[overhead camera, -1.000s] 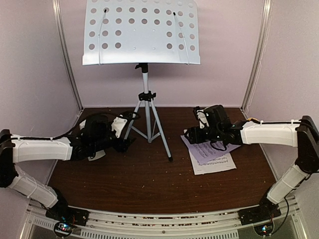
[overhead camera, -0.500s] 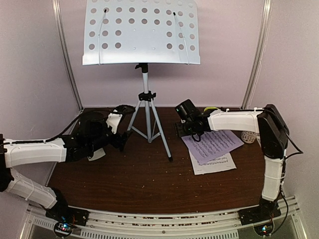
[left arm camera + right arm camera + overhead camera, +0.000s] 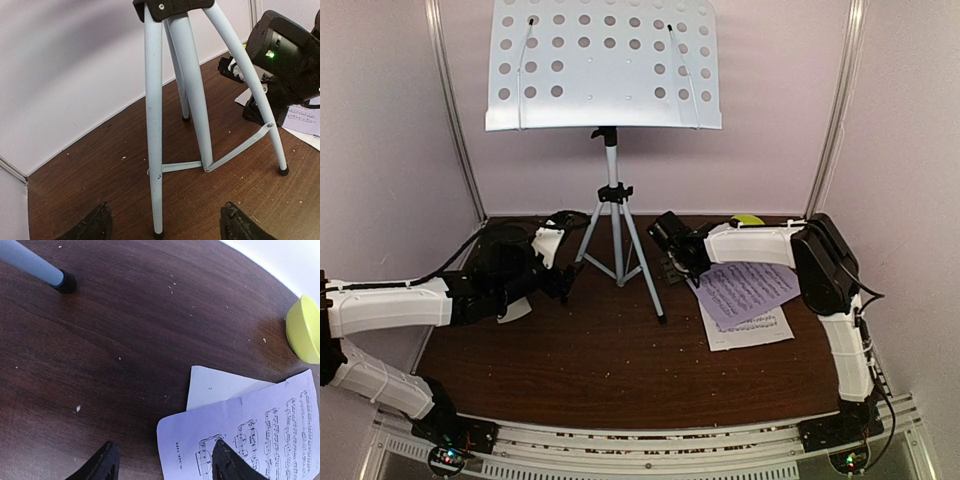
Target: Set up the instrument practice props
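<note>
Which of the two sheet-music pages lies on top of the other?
The lilac-tinted page lies on top, set askew. The whiter page is under it, showing only as a strip along its near edge.

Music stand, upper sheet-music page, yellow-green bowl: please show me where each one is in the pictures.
music stand [image 3: 600,110]: top external view, on the lower part of its perforated desk.
upper sheet-music page [image 3: 260,440]: right wrist view, on its printed face.
yellow-green bowl [image 3: 306,330]: right wrist view, on its outer wall.

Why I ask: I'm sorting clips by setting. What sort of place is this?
Probably a robot test booth: pale walls enclose a brown table, arms bolted at its edge, music stand as prop.
</note>
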Tool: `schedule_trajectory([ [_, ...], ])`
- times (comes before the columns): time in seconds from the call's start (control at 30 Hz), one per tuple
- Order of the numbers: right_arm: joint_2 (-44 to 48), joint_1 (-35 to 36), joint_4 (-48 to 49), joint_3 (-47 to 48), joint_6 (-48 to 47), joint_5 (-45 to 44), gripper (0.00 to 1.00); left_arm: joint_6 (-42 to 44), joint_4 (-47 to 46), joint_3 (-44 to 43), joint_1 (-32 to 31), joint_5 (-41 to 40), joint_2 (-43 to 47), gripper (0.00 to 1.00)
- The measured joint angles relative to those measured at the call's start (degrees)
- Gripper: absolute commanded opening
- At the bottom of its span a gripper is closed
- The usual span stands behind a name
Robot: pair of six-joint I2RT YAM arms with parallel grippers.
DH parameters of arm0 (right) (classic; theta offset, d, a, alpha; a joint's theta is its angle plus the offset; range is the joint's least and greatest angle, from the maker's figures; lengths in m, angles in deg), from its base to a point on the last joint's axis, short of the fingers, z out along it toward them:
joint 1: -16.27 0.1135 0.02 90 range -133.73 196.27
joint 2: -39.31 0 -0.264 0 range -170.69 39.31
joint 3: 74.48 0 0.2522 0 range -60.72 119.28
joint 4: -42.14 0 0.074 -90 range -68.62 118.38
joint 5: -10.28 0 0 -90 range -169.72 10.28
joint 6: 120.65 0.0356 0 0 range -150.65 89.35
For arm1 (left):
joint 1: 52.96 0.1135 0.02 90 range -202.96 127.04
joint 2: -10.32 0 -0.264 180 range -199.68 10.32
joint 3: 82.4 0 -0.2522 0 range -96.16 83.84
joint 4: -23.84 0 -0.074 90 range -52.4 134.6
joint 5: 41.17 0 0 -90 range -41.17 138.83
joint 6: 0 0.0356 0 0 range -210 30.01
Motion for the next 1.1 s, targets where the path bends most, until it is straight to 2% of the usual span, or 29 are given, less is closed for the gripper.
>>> schedule_trajectory([
  [0.27,-4.0,0.0,-4.6,6.3,-2.0,-1.9,0.54,0.0,0.1,0.0,-0.1,0.0,0.0,0.75],
  [0.53,-5.2,0.0,-10.2,8.5,-4.0,-2.1,0.57,0.0,0.1,0.0,-0.1,0.3,0.0,0.75],
  [0.87,-4.1,0.0,-13.1,4.3,-5.3,-1.4,0.58,0.0,0.1,0.0,-0.1,0.9,0.3,0.75],
  [1.0,-0.3,-0.6,-12.5,-1.5,-4.6,2.4,0.55,0.0,0.0,0.0,-0.1,1.0,1.9,0.75],
  [1.1,3.3,-1.4,-10.9,-6.9,-3.5,6.3,0.48,0.0,-0.3,0.1,-0.1,1.1,3.0,0.75],
])
